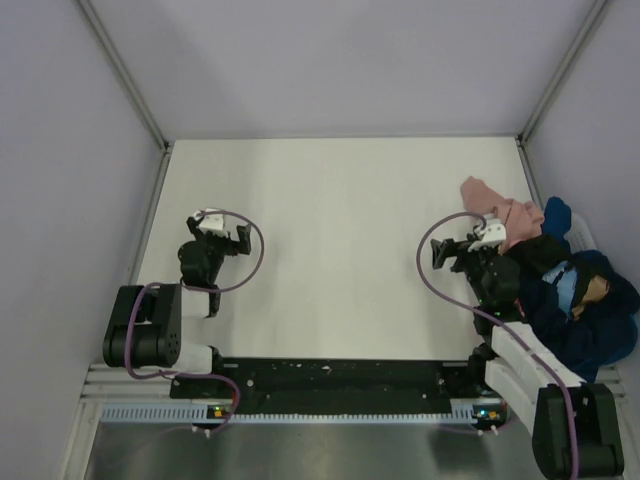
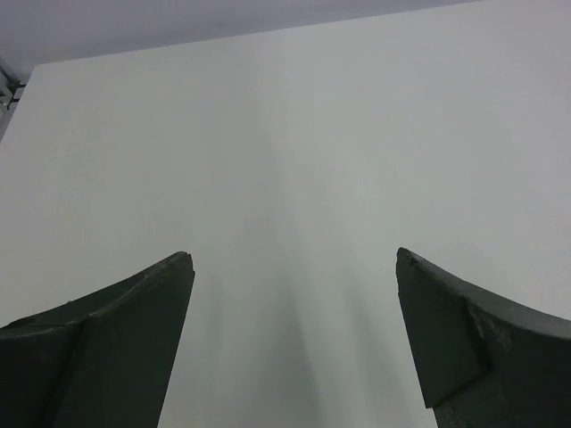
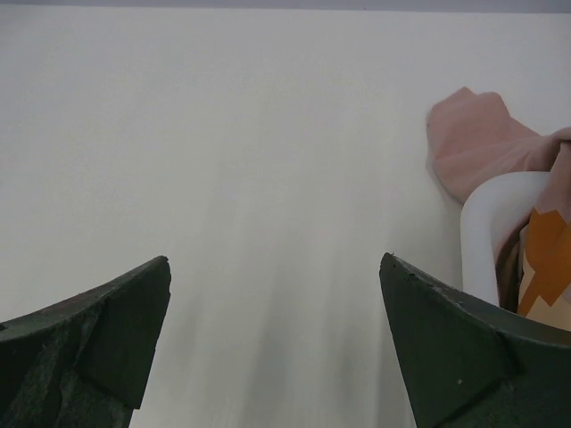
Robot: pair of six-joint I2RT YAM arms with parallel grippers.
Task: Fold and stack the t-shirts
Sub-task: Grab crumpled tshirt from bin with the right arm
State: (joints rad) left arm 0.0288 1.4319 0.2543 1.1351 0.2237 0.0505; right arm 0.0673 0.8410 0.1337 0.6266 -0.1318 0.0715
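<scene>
Your work surface is a white table point(image 1: 330, 220), matt and flat, boxed in on three sides by pale grey walls point(image 1: 350, 60), with metal frame posts point(image 1: 125, 75) running down to its far corners. Along the near edge you have a black rail point(image 1: 340, 380) carrying both arm bases, and a purple cable point(image 1: 261, 245) loops off each wrist. Your left gripper point(image 2: 294, 259) is over bare table on the left side, its jaws spread wide with nothing between them. Your right gripper point(image 3: 275, 260) is right of centre, jaws likewise spread wide and holding nothing, with table showing through the gap. The t-shirts point(image 1: 565, 290) lie in one loose heap at the right edge of the table, just beside the right arm, none of them folded. Listed from the far end: a rose-pink shirt point(image 1: 495, 208) spilling out onto the table towards the middle; a dark bundle next to it, black or navy, you cannot tell which; a light blue shirt point(image 1: 566, 288) showing in a fold; a navy shirt point(image 1: 600, 335) bulking out the near end. In the right wrist view the rose-pink cloth lies to the right of the right-hand finger point(image 3: 446, 348), touching a white curved rim point(image 3: 486, 227), with an orange-brown print point(image 3: 546, 267) showing beside it. That rim belongs to a white basket holding the shirts. In the overhead view the right forearm overlaps the heap's inner edge.
</scene>
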